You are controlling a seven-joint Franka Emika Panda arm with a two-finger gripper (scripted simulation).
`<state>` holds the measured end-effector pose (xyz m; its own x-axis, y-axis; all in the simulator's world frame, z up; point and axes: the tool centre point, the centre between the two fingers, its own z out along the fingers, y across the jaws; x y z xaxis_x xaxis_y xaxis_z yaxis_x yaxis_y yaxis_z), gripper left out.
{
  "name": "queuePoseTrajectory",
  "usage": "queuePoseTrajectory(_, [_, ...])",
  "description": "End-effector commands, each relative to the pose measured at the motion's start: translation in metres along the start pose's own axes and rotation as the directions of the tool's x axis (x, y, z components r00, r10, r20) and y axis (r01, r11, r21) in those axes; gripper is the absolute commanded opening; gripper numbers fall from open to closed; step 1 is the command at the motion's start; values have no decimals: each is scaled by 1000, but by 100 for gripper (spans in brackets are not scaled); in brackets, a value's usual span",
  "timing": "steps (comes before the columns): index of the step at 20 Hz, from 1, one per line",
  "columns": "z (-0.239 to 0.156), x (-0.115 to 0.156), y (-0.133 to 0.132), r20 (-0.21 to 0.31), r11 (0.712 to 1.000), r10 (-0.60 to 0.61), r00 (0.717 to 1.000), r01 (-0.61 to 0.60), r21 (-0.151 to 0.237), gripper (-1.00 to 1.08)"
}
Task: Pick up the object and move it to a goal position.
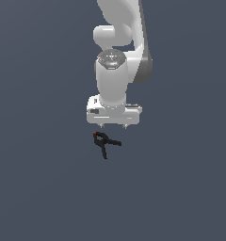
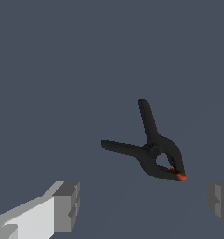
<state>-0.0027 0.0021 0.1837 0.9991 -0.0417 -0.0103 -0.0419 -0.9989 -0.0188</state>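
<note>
The object is a small black spring clamp (image 1: 105, 143) with two thin splayed legs and a tiny red tip. It lies flat on the grey surface, just in front of and below my gripper (image 1: 113, 126) in the exterior view. In the wrist view the clamp (image 2: 153, 149) lies apart from my gripper (image 2: 144, 205), whose grey fingertips (image 2: 67, 205) stand wide apart with nothing between them. The gripper is open and empty, hovering above the surface near the clamp's red tip (image 2: 181, 177).
The plain dark grey surface (image 1: 39, 188) spreads all around. The white arm (image 1: 117, 47) rises behind the gripper. No other objects show.
</note>
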Motion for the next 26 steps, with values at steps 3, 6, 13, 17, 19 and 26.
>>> queuePoseTrajectory(3, [-1,0,-1,-2,1000,-4,1000,4,0,100])
queuePoseTrajectory(6, [-4,1,-5,-9,1000,-27,1000,27,0,100])
queuePoseTrajectory(13, [-9,2,-12,-22,998,-64,998,64,0,100])
queuePoseTrajectory(17, [-8,2,-11,-22,998,-67,998,67,0,100])
queuePoseTrajectory(19, [-6,2,-11,-22,997,-76,997,76,-1,100])
queuePoseTrajectory(26, [6,3,-3,-20,989,-146,989,146,-7,100])
